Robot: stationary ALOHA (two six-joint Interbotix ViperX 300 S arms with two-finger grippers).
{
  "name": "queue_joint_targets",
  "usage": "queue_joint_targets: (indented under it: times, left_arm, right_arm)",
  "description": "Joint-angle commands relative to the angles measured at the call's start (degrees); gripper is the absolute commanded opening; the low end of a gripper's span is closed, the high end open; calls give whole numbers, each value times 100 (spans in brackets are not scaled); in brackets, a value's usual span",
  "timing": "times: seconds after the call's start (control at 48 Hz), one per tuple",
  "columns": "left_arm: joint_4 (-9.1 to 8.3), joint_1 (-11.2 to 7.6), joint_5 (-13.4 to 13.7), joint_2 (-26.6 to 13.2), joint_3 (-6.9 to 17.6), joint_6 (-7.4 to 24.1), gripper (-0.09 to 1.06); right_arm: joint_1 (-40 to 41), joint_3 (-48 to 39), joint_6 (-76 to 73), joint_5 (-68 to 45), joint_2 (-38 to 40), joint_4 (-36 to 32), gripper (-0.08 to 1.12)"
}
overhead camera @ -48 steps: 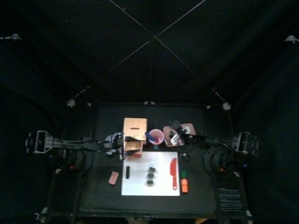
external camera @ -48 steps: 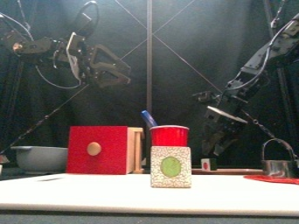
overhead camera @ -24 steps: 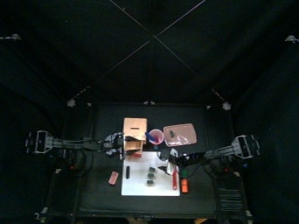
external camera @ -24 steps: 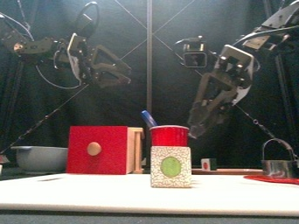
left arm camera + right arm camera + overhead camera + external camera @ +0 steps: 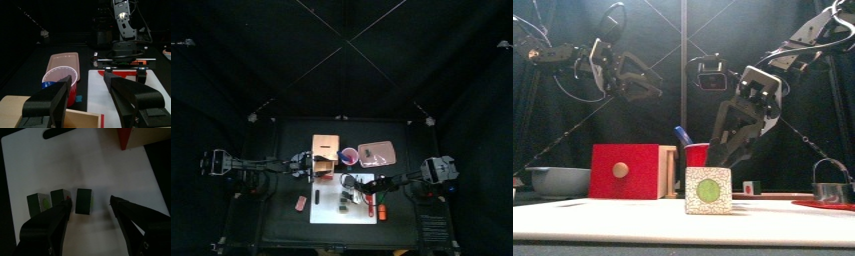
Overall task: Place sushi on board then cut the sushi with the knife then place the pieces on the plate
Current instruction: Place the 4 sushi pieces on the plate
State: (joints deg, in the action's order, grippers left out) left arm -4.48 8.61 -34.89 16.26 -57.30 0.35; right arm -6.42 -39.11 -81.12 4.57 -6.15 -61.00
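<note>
Jaws of the right tool (image 5: 90, 203) stand apart above the white cutting board (image 5: 100, 168), which lies toward the front of the black table (image 5: 278, 215). Three dark green toy sushi blocks (image 5: 56, 199) stand in a row on the board. The end block (image 5: 84, 200) sits a little apart from the other two and lies between the open jaws, though I cannot tell whether they touch it. The right arm comes in from the right and reaches over the board's middle. The left tool (image 5: 88, 79), its jaws also apart and empty, hangs high over the table's left half, near the pale wooden box with a red drawer front (image 5: 326, 148). Behind the board stands the red cup (image 5: 700, 156) with a blue toy knife (image 5: 683, 135) in it, and just to its right lies the flat pink tray (image 5: 380, 153). A blue-grey bowl (image 5: 560, 180) sits at the table's far left and a round metal cutter (image 5: 830, 188) at its far right.
</note>
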Motion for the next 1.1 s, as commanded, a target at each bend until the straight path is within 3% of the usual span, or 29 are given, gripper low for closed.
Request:
queue_joint_targets:
  times: [0.021, 0.167, 0.354, 0.458, 0.604, 0.854, 1.104]
  left_arm:
    - [0, 18, -62, 18, 18, 9, 89]
    - [18, 18, -62, 18, 9, 0, 89]
    - [9, 18, -62, 18, 9, 0, 89]
    - [9, 9, -62, 18, 9, 0, 89]
    - [9, 0, -62, 18, 0, 0, 89]
    - [9, 9, -62, 9, 9, 9, 89]
    - [18, 0, -62, -97, 44, 0, 89]
  right_arm:
    - [9, 105, -9, -70, 62, 18, 93]
    - [9, 123, -9, -97, 35, 53, 90]
    - [9, 123, -9, -88, 26, 62, 67]
    - [18, 97, 0, 0, 132, 62, 60]
    - [18, -316, -9, 457, 861, 88, 60]
    - [439, -1477, 0, 2628, 2487, 677, 60]
    - [2039, -1635, 9, 2760, 2496, 475, 60]
